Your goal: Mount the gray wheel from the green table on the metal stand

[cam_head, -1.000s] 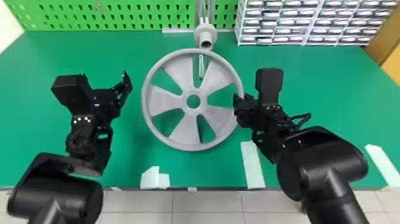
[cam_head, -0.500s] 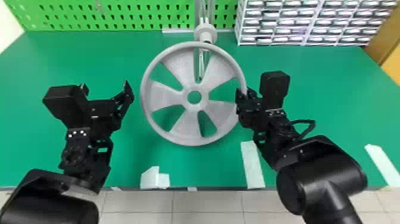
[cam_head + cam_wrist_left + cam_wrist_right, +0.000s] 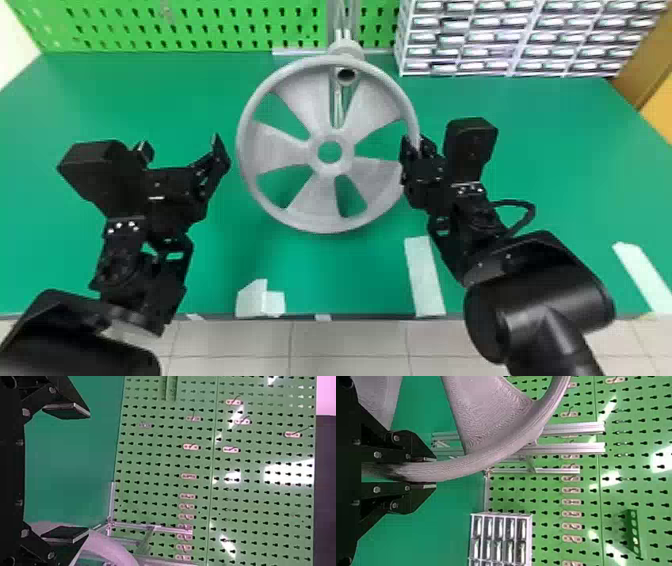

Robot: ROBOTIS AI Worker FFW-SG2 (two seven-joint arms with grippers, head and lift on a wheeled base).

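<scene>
Gray wheel (image 3: 317, 200): you saw five broad spokes, an open hub.
Right end effector (image 3: 416, 144): gripped your wheel's rim.
Left end effector (image 3: 181, 145): you had it wide.

The table (image 3: 75, 110) has a flat green top, with the metal stand (image 3: 346, 49) at about the middle of its far edge and a white rack of small drawers (image 3: 505, 37) along that same edge, reaching towards the far right corner. By the near edge lie an angular white patch (image 3: 252, 300) left of the middle, a long white strip (image 3: 425, 277) right of the middle, running inward from the edge, and a second, slanting strip (image 3: 642, 277) close to the near right corner. A small white scrap (image 3: 323, 317) sits right on the near edge between patch and long strip.
</scene>
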